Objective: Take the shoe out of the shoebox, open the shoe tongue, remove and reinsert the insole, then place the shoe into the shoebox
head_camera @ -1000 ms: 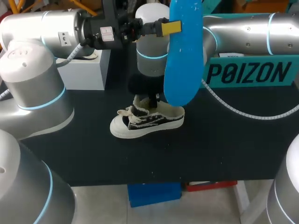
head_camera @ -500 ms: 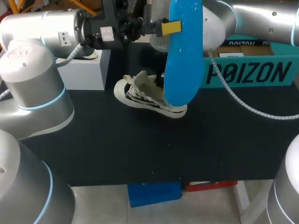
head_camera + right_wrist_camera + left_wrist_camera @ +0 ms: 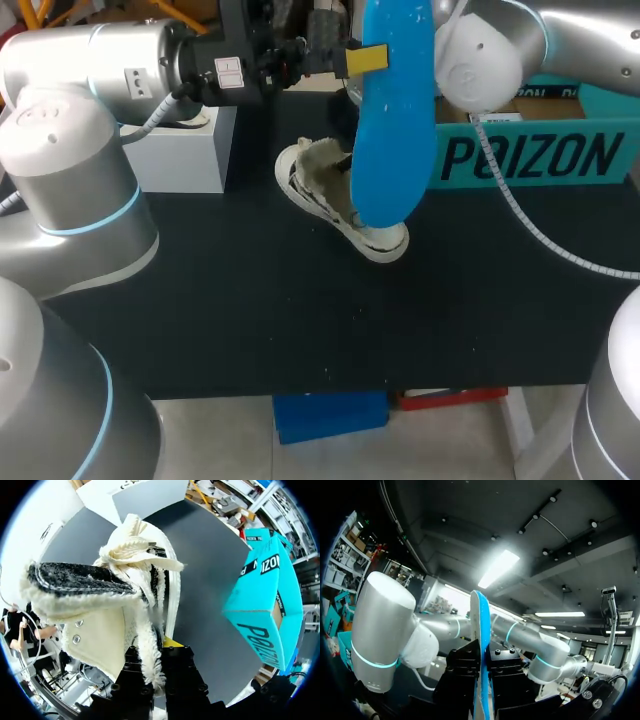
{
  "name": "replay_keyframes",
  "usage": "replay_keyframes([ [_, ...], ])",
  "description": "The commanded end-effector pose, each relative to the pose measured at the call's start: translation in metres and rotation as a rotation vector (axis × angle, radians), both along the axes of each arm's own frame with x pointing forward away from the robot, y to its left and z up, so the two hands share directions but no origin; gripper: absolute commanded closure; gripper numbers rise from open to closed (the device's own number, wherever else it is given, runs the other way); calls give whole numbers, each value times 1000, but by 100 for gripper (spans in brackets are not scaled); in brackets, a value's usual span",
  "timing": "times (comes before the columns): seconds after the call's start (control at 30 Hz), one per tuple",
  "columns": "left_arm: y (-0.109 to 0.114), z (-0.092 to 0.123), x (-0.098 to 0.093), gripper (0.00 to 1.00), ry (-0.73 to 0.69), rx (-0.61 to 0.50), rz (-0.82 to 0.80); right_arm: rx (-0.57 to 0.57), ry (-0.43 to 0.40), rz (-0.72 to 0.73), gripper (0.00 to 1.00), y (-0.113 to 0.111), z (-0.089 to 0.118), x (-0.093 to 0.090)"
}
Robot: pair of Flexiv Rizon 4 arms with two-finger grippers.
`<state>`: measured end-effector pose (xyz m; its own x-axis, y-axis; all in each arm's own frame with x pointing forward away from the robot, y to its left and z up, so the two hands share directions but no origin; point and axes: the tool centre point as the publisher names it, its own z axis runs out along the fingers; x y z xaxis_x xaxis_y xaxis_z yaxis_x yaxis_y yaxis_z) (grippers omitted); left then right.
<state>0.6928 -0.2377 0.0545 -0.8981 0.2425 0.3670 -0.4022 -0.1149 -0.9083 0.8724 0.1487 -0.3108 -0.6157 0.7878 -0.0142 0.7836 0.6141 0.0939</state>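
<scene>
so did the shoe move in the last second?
Yes. In the head view the shoe has gone toward the table's far side, from well in front of the white box to level with it, and has turned to lie slantwise.

Frayed fuzzy cloth shoe [image 3: 310, 185]; smooth matt insole [image 3: 392, 130]; cardboard shoebox [image 3: 540, 155]

A black counter [image 3: 230, 330] fills the scene from left to right, its matte top plain and dark, with a few tiny pale specks on the near middle. Its near edge runs straight across. On the far left part of the counter stands a white box [image 3: 185, 150], upright and square-cornered, with plain, unmarked faces. It rests directly on the counter. Its top is partly hidden.
</scene>
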Motion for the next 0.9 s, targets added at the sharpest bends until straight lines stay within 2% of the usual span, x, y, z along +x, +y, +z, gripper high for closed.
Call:
replay_keyframes([
  [0.03, -1, -1, -1, 100, 0, 0, 4, -128, -48, -484, 100, 11, -2, -6],
  [0.23, -1, -1, -1, 100, 0, 0, 4, -150, -41, -518, 100, 16, -5, -9],
  [0.43, -1, -1, -1, 100, 0, 0, 4, -166, -32, -575, 100, 10, -13, -12],
  [0.63, -1, -1, -1, 100, 0, 0, 4, -148, -13, -624, 100, 4, -26, -13],
  [0.9, -1, -1, -1, 100, 0, 0, 4, -141, 0, -651, 100, 7, -47, -7],
])
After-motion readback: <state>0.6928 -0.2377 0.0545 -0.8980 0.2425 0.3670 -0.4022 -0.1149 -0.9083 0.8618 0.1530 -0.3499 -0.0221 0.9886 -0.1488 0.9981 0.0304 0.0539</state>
